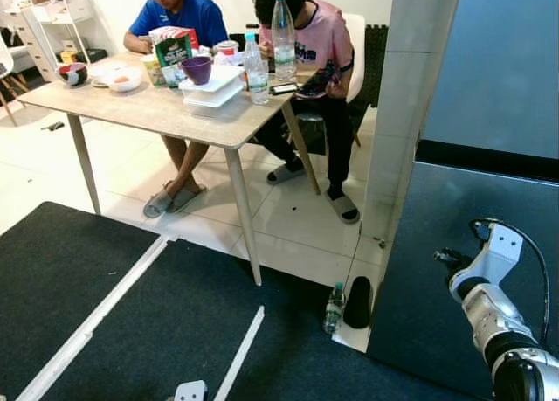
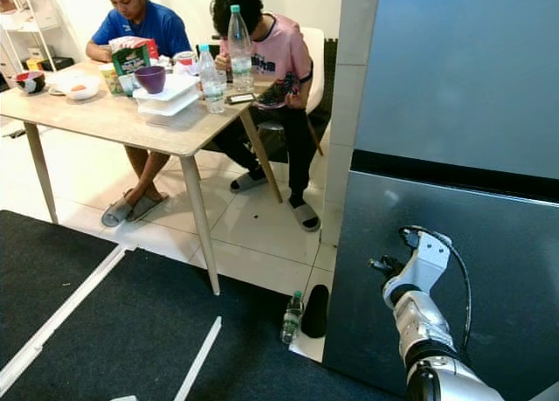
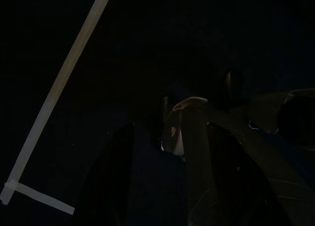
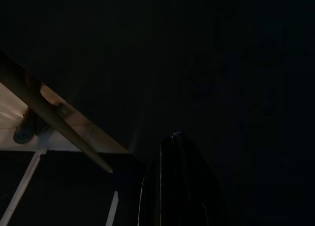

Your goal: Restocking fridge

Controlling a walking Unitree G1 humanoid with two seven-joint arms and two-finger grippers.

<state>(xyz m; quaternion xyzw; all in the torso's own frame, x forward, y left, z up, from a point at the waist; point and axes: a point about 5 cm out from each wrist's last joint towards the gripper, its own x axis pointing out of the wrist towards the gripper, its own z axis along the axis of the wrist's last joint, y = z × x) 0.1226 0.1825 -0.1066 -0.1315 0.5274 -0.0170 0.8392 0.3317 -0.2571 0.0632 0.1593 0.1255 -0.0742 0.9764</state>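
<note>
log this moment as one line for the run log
task: restocking fridge | right end effector: by fridge door, fingers unclear | left end effector: idle, dark | fridge: closed | bottles on table

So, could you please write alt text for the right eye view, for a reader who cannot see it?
The robot's right arm reaches toward the closed dark lower door of a grey fridge on the right. To the left, two seated people share a wooden table holding water bottles, bowls and white trays. A small bottle stands on the floor beside the fridge.
</note>
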